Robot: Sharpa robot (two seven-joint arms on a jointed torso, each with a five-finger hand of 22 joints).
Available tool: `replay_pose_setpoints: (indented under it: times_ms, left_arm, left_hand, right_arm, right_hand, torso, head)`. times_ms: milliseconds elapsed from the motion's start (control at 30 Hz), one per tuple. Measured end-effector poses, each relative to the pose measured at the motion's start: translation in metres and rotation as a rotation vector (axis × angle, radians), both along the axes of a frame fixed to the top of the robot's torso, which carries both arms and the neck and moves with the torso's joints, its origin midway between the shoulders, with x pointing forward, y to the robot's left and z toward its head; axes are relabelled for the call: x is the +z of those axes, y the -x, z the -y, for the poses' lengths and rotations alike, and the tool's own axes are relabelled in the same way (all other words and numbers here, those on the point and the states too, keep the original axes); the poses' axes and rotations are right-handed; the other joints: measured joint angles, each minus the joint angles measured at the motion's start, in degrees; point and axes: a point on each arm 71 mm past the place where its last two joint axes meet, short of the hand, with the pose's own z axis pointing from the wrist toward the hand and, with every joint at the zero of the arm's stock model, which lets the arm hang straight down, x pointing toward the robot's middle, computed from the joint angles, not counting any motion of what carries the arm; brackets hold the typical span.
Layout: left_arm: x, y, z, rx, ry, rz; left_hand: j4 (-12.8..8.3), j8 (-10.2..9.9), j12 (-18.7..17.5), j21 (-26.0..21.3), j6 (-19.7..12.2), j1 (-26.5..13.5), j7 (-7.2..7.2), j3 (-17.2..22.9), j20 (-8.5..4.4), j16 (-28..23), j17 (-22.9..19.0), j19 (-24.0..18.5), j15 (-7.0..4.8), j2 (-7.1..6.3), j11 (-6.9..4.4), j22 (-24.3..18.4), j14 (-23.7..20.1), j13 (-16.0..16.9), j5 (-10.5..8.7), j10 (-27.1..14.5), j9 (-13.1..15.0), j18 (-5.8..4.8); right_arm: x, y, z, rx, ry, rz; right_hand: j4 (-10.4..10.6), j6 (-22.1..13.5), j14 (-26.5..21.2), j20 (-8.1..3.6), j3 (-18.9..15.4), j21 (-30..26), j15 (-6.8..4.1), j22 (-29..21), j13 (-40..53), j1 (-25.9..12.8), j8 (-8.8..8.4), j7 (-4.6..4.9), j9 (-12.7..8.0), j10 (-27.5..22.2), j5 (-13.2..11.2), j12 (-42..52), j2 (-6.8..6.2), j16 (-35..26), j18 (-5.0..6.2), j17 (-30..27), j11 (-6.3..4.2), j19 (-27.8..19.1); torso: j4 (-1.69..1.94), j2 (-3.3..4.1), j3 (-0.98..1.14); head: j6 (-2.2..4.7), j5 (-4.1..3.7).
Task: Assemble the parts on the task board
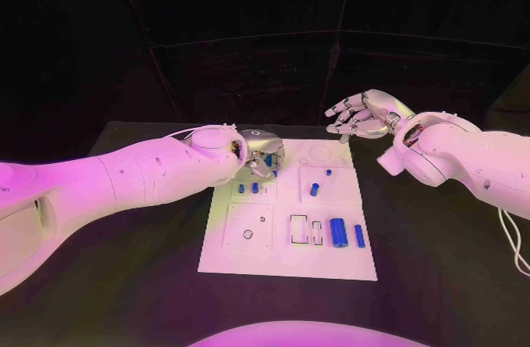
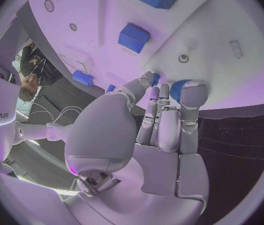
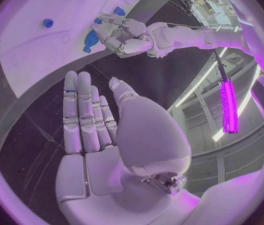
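Your left hand is down over the task board's far left corner, fingertips seemingly pinching a small blue part, though it's half hidden, while your right hand, fingers spread and empty, hovers well off beyond the far edge.

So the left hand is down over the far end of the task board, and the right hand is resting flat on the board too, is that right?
Not quite. The left hand is indeed down over the far end of the task board, but the right hand is not resting on it. The head view shows it raised in the air beyond the board's far right corner, fingers apart and holding nothing.
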Motion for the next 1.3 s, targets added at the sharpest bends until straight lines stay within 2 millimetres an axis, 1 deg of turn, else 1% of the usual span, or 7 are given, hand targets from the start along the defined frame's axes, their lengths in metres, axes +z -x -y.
replay_pose_setpoints:
  times_ms: [133, 200, 267, 500, 733, 900, 1300]
  left_arm:
    - [-0.001, -0.001, 0.0, 0.006, -0.012, -0.01]
    - [-0.002, -0.001, 0.001, 0.007, -0.017, -0.015]
    - [-0.002, -0.001, 0.002, 0.007, -0.02, -0.019]
    - [-0.002, -0.002, 0.004, 0.011, -0.03, -0.029]
    - [-0.002, -0.003, 0.004, 0.013, -0.036, -0.036]
    - [-0.001, -0.002, 0.005, 0.012, -0.037, -0.038]
    - [-0.001, 0.009, -0.005, -0.002, -0.007, -0.031]
  left_hand:
    - [0.0, 0.0, -0.25, 0.25, 0.0, 0.0, 0.01, 0.0, 0.0, 0.0, 0.0, 0.0, 0.0, 0.0, -0.2, 0.28, 0.0, -0.17, 0.0, 0.21, 0.0, -0.01]
    - [0.16, -0.15, -0.25, 0.25, 0.44, 0.0, -0.01, 0.16, -0.17, 0.0, -0.15, 0.18, 0.0, 0.0, -0.11, 0.41, 0.0, -0.27, 0.0, 0.71, 0.0, -0.9]
    - [0.16, -0.23, -0.45, 0.25, 0.75, 0.03, -0.08, 0.16, -0.18, 0.0, -0.2, 0.19, 0.0, 0.46, -0.45, 0.52, 0.0, -0.39, 0.0, 1.05, 0.0, -0.89]
    - [0.32, -0.29, -0.6, 0.73, 1.74, 0.4, -0.3, 0.31, -0.32, 0.0, -0.21, 0.33, -0.03, 0.82, -0.62, 0.96, 0.02, -0.68, 0.0, 2.46, 0.0, -0.89]
    - [0.04, -0.46, -1.06, 1.1, 3.73, 1.39, -0.61, 1.57, -0.63, 0.06, -0.21, 0.64, -0.53, 2.63, -1.11, 1.62, 0.1, -0.64, -0.01, 4.45, 0.16, -0.89]
    - [-0.89, -0.8, -1.23, 1.71, 4.4, 2.49, -0.49, 2.78, -0.82, 0.34, -0.21, 0.83, -0.84, 3.84, -1.23, 2.31, 0.0, -0.67, -0.22, 5.32, 0.25, -0.89]
    - [-1.2, -1.11, -2.05, 2.22, 4.39, 2.88, -0.49, 3.08, -0.82, 0.34, -0.33, 0.83, -0.84, 4.22, -1.22, 3.0, 0.0, -0.83, -0.23, 5.31, 0.28, -0.88]
  right_arm:
    - [0.0, 0.0, 0.0, 0.001, 0.0, 0.0]
    - [0.0, 0.0, 0.0, 0.001, 0.0, 0.0]
    - [0.0, 0.0, -0.001, 0.001, 0.0, 0.0]
    - [0.0, 0.0, -0.001, 0.002, 0.0, 0.0]
    - [0.0, 0.0, -0.002, 0.002, 0.0, 0.0]
    - [0.0, 0.0, -0.002, 0.003, 0.0, 0.0]
    - [0.0, -0.001, -0.001, 0.001, 0.001, 0.001]
  right_hand:
    - [0.0, 0.0, 0.0, 0.0, 0.0, 0.0, 0.0, 0.0, 0.0, 0.0, 0.0, 0.0, 0.0, 0.0, 0.0, 0.0, 0.0, 0.0, 0.0, 0.0, 0.0, 0.0]
    - [0.0, 0.0, 0.0, 0.0, 0.0, 0.0, 0.0, 0.0, 0.0, 0.0, 0.0, 0.0, 0.0, 0.0, 0.0, 0.0, 0.0, 0.0, 0.0, 0.0, 0.0, 0.0]
    - [0.0, 0.0, 0.0, 0.0, 0.0, 0.0, 0.0, 0.0, 0.0, 0.0, 0.0, 0.0, 0.0, 0.0, 0.0, 0.0, 0.0, 0.0, 0.0, 0.0, 0.0, 0.0]
    - [0.0, 0.0, 0.0, 0.0, 0.0, 0.0, 0.0, 0.0, 0.01, 0.0, 0.0, 0.0, 0.0, 0.0, -0.01, 0.0, 0.0, 0.0, 0.0, 0.01, 0.0, 0.0]
    - [0.0, 0.0, 0.0, 0.0, 0.0, 0.0, 0.0, 0.0, 0.01, 0.0, -0.01, 0.0, 0.0, 0.0, -0.01, 0.0, 0.0, 0.0, 0.0, 0.01, 0.0, 0.0]
    - [0.0, 0.0, 0.0, 0.0, 0.0, 0.0, 0.0, -0.01, 0.01, 0.0, -0.01, 0.0, 0.0, 0.0, -0.01, 0.0, 0.0, 0.0, 0.0, 0.01, 0.0, 0.0]
    - [0.0, 0.0, 0.0, 0.0, -0.01, 0.0, 0.0, -0.04, 0.02, 0.0, -0.02, 0.0, 0.0, 0.0, -0.01, 0.0, 0.0, 0.0, 0.0, 0.01, 0.0, 0.0]
  torso:
    - [0.01, -0.02, 0.01]
    - [0.02, -0.02, 0.01]
    - [0.03, -0.02, 0.01]
    - [0.03, -0.02, 0.01]
    - [0.03, -0.02, 0.01]
    - [0.04, -0.02, 0.01]
    - [0.16, -0.07, -0.01]
  head:
    - [-0.04, 0.01]
    - [-0.05, 0.0]
    - [-0.08, -0.02]
    - [-0.14, -0.02]
    - [-0.19, -0.02]
    - [-0.25, -0.04]
    - [-0.03, -0.1]
